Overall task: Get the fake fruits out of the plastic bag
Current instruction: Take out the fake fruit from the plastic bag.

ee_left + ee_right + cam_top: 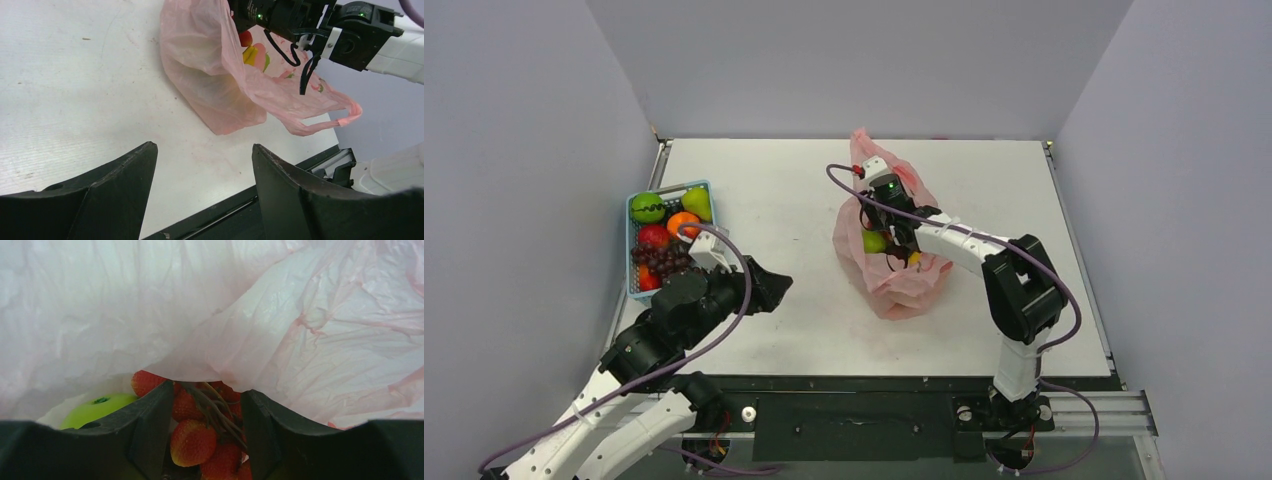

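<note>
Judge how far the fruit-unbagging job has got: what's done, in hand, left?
Done: several fruits already sit in the blue basket, and the left gripper is open and empty. In hand: the right gripper is inside the pink bag, jaws either side of a strawberry cluster; grip unclear. Left: that cluster and the green apple remain bagged.

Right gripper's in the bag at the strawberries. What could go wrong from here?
1. A fold of the plastic bag sags over the right gripper; lifting could snag and drag it, since the left gripper hangs open, clear of the bag.
2. The jaws straddle the strawberry cluster at its stems; it may slip.
</note>
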Motion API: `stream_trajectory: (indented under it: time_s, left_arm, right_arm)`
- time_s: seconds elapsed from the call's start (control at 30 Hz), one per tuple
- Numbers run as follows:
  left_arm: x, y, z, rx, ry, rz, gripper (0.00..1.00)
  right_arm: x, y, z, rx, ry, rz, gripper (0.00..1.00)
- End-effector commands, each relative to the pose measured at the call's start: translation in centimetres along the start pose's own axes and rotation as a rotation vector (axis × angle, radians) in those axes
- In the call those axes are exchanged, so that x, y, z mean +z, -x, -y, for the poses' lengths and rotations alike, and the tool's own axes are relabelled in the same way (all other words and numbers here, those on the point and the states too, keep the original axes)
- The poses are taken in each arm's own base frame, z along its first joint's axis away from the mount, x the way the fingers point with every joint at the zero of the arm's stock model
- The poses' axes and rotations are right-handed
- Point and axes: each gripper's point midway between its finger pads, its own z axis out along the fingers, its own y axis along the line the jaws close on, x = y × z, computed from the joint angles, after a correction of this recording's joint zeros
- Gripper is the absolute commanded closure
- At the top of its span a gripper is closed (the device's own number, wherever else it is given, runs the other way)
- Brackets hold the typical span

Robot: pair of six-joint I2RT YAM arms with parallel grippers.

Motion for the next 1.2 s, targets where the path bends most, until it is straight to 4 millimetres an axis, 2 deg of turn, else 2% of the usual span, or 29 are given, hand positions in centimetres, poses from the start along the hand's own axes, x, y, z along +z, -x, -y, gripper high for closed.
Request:
stream_trajectory:
  time_s: [0.0, 0.1, 0.23, 0.3, 0.37, 0.4, 0.43, 0.53, 0.6, 0.73, 0.93, 1.17]
  left_arm:
    - [0.3, 1.4, 1.0, 0.047, -0.011, 0.011, 0.32]
    - [0.6, 1.4, 1.3, 0.049, -0.019, 0.009, 0.32]
    - [0.9, 1.4, 1.6, 0.045, -0.037, 0.014, 0.31]
    - [1.0, 1.4, 1.6, 0.044, -0.039, 0.013, 0.31]
    - [1.1, 1.3, 1.6, 0.047, -0.039, 0.007, 0.31]
    - [1.1, 1.2, 1.6, 0.049, -0.039, 0.005, 0.31]
    - [1.1, 1.3, 1.6, 0.05, -0.039, 0.006, 0.31]
    - [1.2, 1.4, 1.5, 0.056, -0.029, 0.01, 0.3]
    - [1.4, 1.4, 1.4, 0.06, -0.028, 0.011, 0.3]
    - [1.8, 0.9, 1.3, 0.056, -0.026, 0.001, 0.3]
    - [2.1, 0.3, 1.4, 0.028, -0.045, -0.01, 0.3]
    - [2.7, 0.1, 2.6, -0.018, -0.104, -0.012, 0.3]
  right_arm:
    - [0.8, 1.6, 0.6, -0.033, -0.008, 0.03, 0.52]
    - [1.9, 0.9, 0.2, -0.065, 0.0, 0.011, 0.51]
    - [3.0, 0.9, 0.4, -0.078, -0.025, -0.005, 0.54]
    - [3.3, 0.9, 0.5, -0.08, -0.036, -0.008, 0.59]
    - [3.3, 1.1, 0.6, -0.076, -0.053, -0.004, 0.71]
    - [3.1, 1.3, 0.7, -0.073, -0.06, 0.0, 0.83]
    - [2.9, 1.3, 0.7, -0.073, -0.064, 0.001, 0.87]
    - [1.1, 2.4, 0.8, -0.072, -0.082, 0.038, 0.97]
    - [-0.3, 3.2, 1.0, -0.069, -0.084, 0.063, 1.0]
    - [-3.1, 4.6, 1.4, -0.044, -0.07, 0.126, 1.0]
    - [-6.2, 5.9, 1.5, -0.03, -0.007, 0.197, 1.0]
    - [-9.5, 7.8, 0.6, -0.025, 0.132, 0.266, 1.0]
